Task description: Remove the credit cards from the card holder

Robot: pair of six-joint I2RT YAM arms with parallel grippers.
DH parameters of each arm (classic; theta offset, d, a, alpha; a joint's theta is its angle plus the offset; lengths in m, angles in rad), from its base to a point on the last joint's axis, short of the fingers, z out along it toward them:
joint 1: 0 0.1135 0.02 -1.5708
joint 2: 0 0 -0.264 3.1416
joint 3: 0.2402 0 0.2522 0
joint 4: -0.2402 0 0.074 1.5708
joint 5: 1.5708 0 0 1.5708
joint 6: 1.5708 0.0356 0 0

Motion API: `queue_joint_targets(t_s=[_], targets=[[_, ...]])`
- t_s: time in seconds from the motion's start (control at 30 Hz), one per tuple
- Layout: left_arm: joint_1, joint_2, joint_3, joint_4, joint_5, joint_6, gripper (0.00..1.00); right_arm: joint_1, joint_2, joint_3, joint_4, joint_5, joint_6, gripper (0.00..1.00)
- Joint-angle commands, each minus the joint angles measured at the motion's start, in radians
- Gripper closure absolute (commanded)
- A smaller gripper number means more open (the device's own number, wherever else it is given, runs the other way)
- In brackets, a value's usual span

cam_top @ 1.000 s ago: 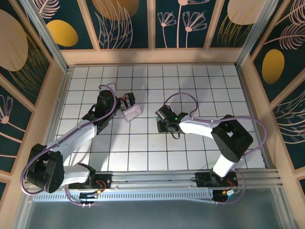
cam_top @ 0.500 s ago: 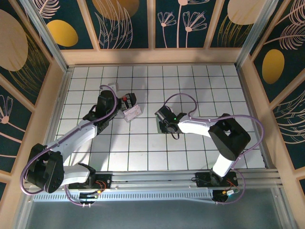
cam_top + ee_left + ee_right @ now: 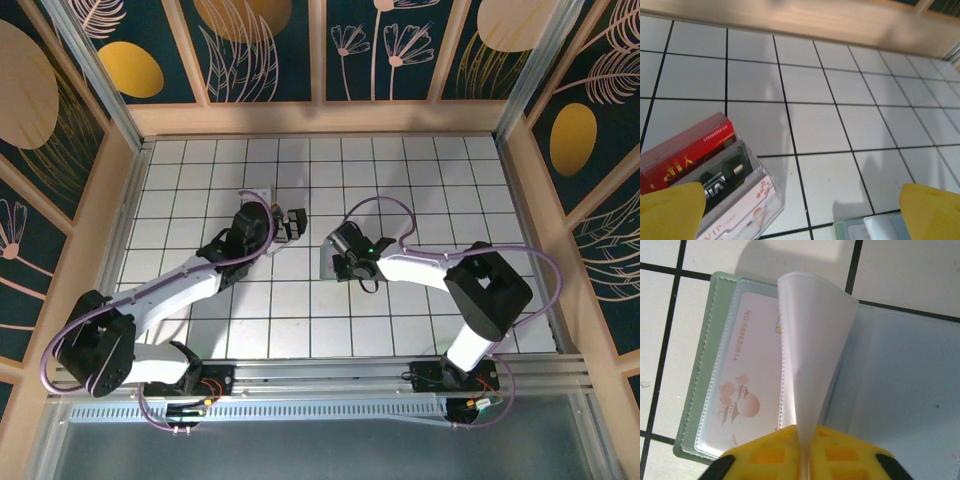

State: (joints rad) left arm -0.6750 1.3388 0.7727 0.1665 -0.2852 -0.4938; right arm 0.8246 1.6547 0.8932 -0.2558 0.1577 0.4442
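The card holder (image 3: 905, 390) lies open on the white tiles, pale green outside and bluish inside. My right gripper (image 3: 807, 442) is shut on one of its translucent inner sleeves (image 3: 815, 340), which curves up from the spine. A credit card (image 3: 747, 385), whitish with pinkish-red print, sits in the left panel's clear pocket. From above, the right gripper (image 3: 338, 252) is over the card holder (image 3: 326, 264). My left gripper (image 3: 802, 215) stands open just left of it, nothing between its fingers. A corner of the card holder (image 3: 875, 227) shows near the right yellow fingertip (image 3: 932, 210).
A clear box (image 3: 725, 200) of red, black and white cards lies by my left fingertip. The wooden wall (image 3: 840, 25) runs along the far side of the tiled table (image 3: 400, 170). Open tiles lie beyond both grippers.
My right gripper has closed on the holder's sleeve. The left arm has swung right, toward the holder, with its jaws staying wide.
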Motion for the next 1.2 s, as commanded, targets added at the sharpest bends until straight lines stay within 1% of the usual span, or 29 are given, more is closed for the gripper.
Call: queue_joint_targets(t_s=[0.0, 0.07, 0.17, 0.4, 0.53, 0.7, 0.8, 0.93, 1.03, 1.17], targets=[[-0.052, 0.053, 0.043, -0.053, -0.15, 0.028, 0.01, -0.005, -0.033, -0.013, -0.03, 0.049, 0.004, 0.83], [-0.066, 0.083, 0.057, -0.067, -0.17, 0.014, 0.01, -0.008, -0.031, -0.01, -0.042, 0.082, 0.016, 0.8], [-0.068, 0.101, 0.056, -0.053, -0.162, -0.013, 0.01, -0.01, -0.038, -0.013, -0.045, 0.115, 0.031, 0.74], [-0.069, 0.112, 0.064, -0.047, -0.172, -0.012, 0.01, -0.025, -0.08, -0.034, -0.04, 0.163, 0.055, 0.7], [-0.07, 0.118, 0.067, -0.053, -0.174, -0.011, 0.01, -0.051, -0.121, -0.062, -0.026, 0.165, 0.067, 0.69], [-0.076, 0.13, 0.063, -0.051, -0.177, 0.002, 0.01, -0.099, -0.163, -0.108, 0.013, 0.112, 0.074, 0.69], [-0.091, 0.154, 0.059, -0.055, -0.204, 0.02, 0.01, -0.116, -0.171, -0.133, 0.04, 0.083, 0.079, 0.69], [-0.134, 0.234, 0.071, -0.093, -0.271, 0.048, 0.01, -0.127, -0.17, -0.146, 0.057, 0.071, 0.086, 0.69], [-0.159, 0.286, 0.106, -0.148, -0.304, 0.018, 0.01, -0.131, -0.177, -0.147, 0.058, 0.06, 0.087, 0.69], [-0.164, 0.28, 0.101, -0.137, -0.304, -0.062, 0.01, -0.129, -0.201, -0.14, 0.051, 0.046, 0.082, 0.74]])
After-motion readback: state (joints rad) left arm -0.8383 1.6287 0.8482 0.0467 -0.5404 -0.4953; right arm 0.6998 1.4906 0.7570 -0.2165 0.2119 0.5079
